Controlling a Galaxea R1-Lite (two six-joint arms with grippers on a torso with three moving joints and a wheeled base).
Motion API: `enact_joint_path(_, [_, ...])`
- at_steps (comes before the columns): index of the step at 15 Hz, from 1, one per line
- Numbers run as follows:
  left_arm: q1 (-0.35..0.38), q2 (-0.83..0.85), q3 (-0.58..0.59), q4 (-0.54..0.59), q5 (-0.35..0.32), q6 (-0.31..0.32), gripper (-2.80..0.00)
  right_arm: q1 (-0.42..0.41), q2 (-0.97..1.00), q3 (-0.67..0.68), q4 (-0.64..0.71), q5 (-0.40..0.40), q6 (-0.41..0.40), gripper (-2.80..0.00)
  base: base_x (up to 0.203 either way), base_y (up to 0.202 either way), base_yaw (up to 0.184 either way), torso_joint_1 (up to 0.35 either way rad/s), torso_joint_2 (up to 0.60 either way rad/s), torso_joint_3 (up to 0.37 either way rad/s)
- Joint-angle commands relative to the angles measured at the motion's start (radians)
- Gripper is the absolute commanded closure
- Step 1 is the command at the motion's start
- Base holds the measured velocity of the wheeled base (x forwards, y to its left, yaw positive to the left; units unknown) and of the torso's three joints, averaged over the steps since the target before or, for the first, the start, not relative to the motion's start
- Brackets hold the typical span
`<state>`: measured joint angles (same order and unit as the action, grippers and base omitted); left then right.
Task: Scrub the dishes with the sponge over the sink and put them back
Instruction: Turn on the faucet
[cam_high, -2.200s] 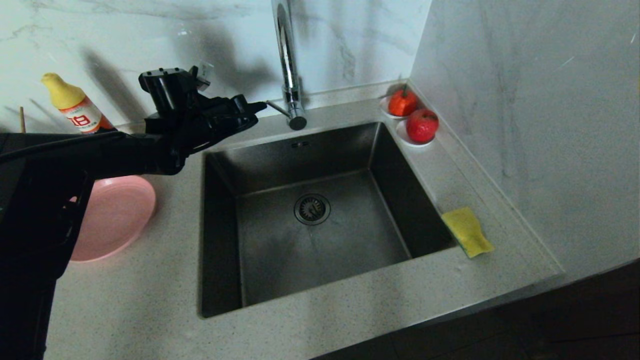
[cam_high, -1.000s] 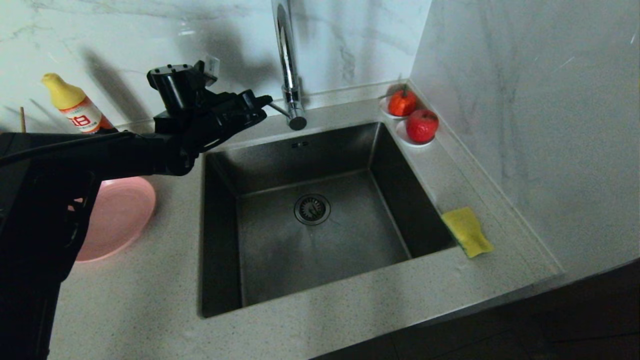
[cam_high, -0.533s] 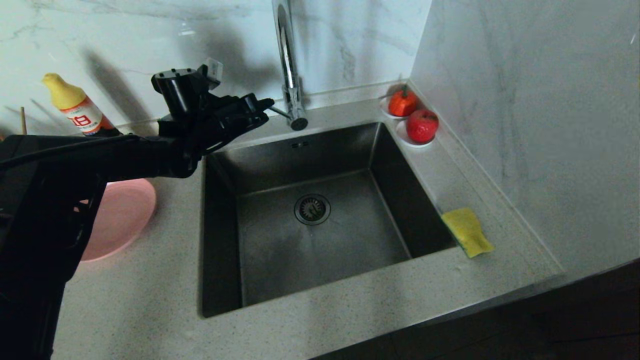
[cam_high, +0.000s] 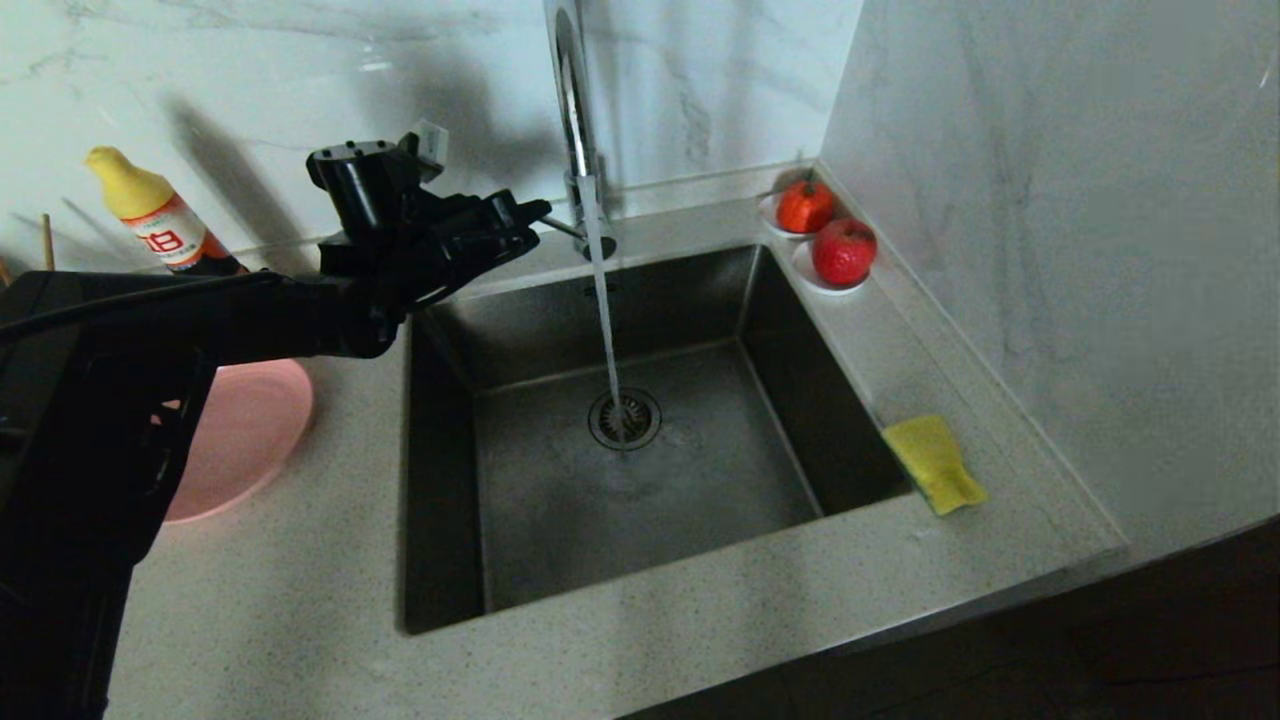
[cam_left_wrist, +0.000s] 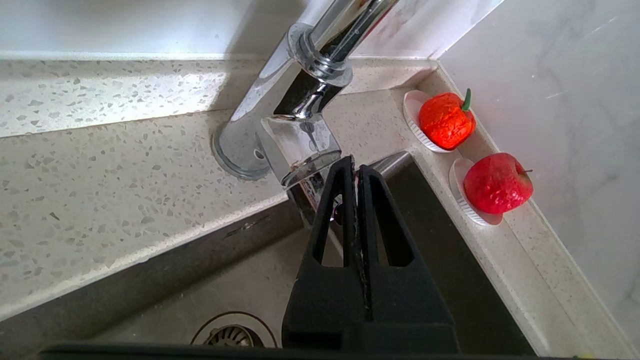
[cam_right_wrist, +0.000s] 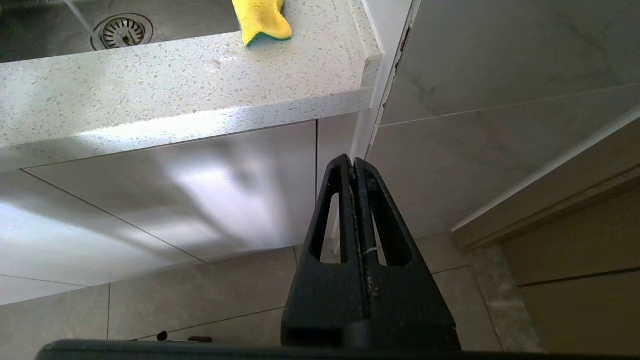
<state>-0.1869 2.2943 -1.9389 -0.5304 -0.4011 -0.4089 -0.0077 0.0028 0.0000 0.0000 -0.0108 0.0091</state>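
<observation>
The sponge (cam_high: 935, 463) lies untouched on the surface right of the sink (cam_high: 440, 480); the pink plate (cam_high: 240, 440) waits on its left. My clenched, empty left tool (cam_high: 537, 209) is at the tap lever (cam_high: 563, 228); water runs. Scrubbing is not begun.

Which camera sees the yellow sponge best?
The head view: the whole sponge lies in sight on the counter right of the sink. The right wrist view catches it cut off at the picture's edge. The left wrist view doesn't show it.
</observation>
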Motion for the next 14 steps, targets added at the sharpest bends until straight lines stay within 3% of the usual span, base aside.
enact_joint_path(1, [-0.012, 0.003, 0.012, -0.003, -0.001, -0.004, 0.00, 0.000, 0.000, 0.000, 0.000, 0.000, 0.000, 0.00, 0.000, 0.000, 0.000, 0.000, 0.00, 0.000])
enact_joint_path(11, [-0.037, -0.006, 0.081, -0.032, 0.042, -0.004, 0.00, 0.000, 0.000, 0.000, 0.000, 0.000, 0.000, 0.00, 0.000, 0.000, 0.000, 0.000, 0.00, 0.000])
enact_joint_path(14, [-0.032, -0.004, 0.019, -0.022, 0.055, -0.008, 0.00, 0.000, 0.000, 0.000, -0.001, 0.000, 0.000, 0.00, 0.000, 0.000, 0.000, 0.000, 0.00, 0.000])
